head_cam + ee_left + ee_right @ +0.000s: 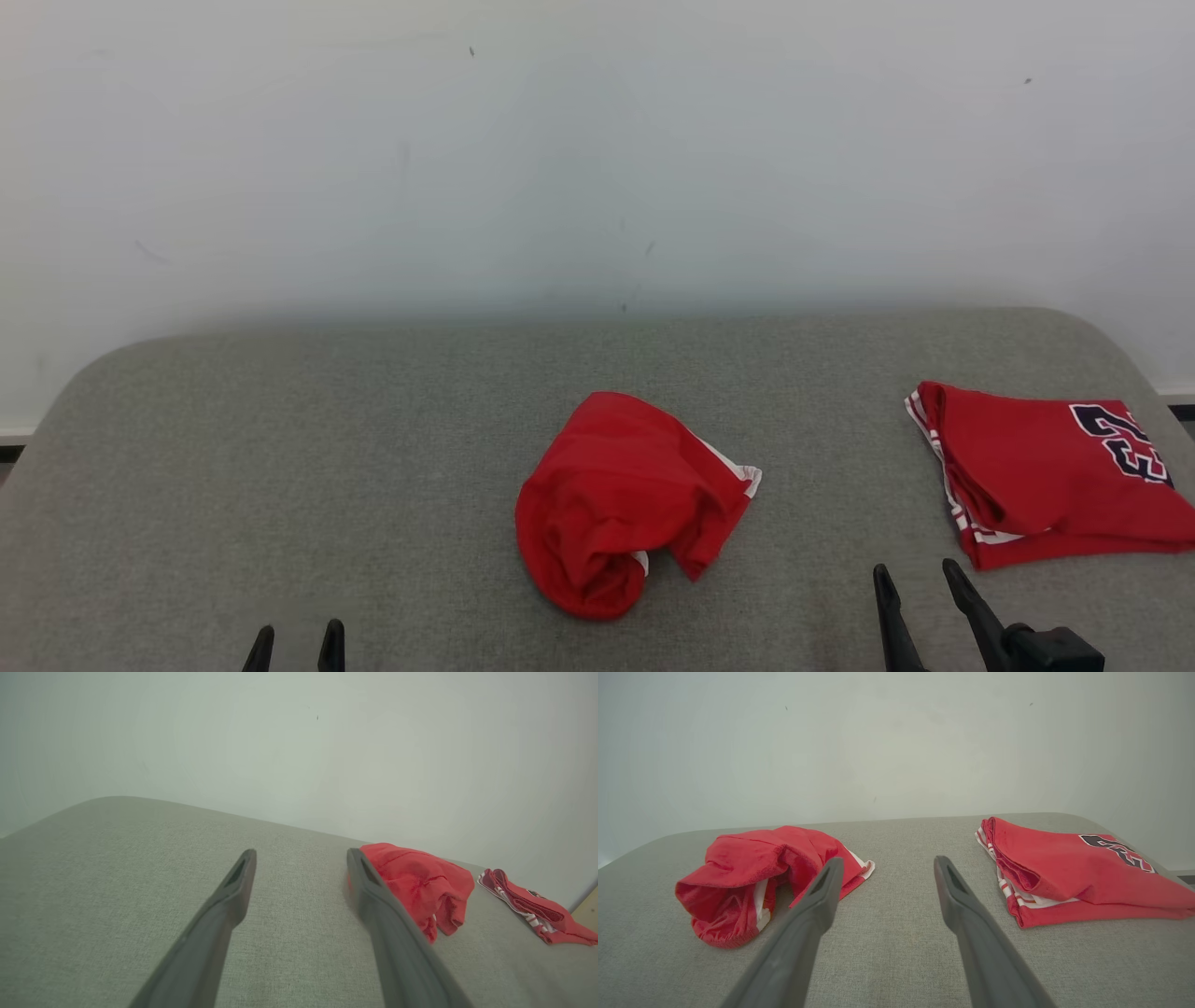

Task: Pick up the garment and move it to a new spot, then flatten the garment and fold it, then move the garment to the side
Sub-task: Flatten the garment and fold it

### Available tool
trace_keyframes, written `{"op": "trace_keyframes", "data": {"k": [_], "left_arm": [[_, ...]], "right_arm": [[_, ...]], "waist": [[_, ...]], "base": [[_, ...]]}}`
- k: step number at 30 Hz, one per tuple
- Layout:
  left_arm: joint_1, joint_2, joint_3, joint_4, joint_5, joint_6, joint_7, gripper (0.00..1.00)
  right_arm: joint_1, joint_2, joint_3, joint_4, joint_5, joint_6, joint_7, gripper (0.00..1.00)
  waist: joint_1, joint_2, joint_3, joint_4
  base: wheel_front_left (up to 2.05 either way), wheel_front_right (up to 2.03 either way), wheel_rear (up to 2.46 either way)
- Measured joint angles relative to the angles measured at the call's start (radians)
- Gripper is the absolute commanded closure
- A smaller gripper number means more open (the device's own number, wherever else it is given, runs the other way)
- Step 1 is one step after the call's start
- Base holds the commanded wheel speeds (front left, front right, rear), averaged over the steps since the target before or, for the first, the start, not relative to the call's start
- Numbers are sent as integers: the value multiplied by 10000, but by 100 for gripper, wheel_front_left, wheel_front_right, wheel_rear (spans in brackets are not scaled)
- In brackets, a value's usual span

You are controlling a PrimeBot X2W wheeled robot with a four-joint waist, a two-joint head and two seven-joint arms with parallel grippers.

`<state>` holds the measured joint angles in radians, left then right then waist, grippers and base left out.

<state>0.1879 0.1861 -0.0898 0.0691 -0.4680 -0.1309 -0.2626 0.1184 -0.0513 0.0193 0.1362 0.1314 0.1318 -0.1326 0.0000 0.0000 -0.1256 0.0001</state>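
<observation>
Grey cloth covers the desk (280, 467) below a pale wall (597, 140). At seven o'clock the left gripper (297, 633) rests with fingers parted and empty, and the crumpled red garment (621, 499) lies near centre, toward six o'clock. At five o'clock the right gripper (915, 569) has its fingers spread and empty, just beside a folded red jersey (1036, 476) at four o'clock.

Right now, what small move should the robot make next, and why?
Probably reach the right gripper forward and leftward to the crumpled garment. It lies bunched in the middle, untouched, while the folded jersey already sits aside at the right. Both it and the left gripper are open, holding nothing.
</observation>
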Motion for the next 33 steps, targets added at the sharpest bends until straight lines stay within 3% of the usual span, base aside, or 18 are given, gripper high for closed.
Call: {"op": "trace_keyframes", "data": {"k": [8,15,21,23,28,33], "left_arm": [[-187,316,-627,105,33,0,2,0],[-1978,286,-2692,1561,320,0,102,0],[-3386,-165,-3906,3120,911,15,671,0],[-3754,-236,-4008,3616,1145,173,738,0],[-4610,-355,-3952,4738,1894,1390,700,0],[-5072,-497,-4194,5776,2236,1691,1037,0]], "right_arm": [[-167,2,128,-75,-19,0,77,0],[-168,0,77,-92,-40,0,104,0],[-316,2,167,-146,-98,0,136,0],[-349,2,153,-173,-113,0,153,0],[-360,-19,159,-219,-132,0,180,0],[-395,-21,268,-224,-125,0,182,0]], "waist": [[0,0,112,-616],[0,0,285,-1494],[0,0,435,-2291],[1,0,494,-2551],[1,0,658,-3123],[0,0,831,-3546]], "base": [[0,0,0],[0,0,0],[0,0,0],[0,0,0],[0,0,0],[0,0,0]]}}
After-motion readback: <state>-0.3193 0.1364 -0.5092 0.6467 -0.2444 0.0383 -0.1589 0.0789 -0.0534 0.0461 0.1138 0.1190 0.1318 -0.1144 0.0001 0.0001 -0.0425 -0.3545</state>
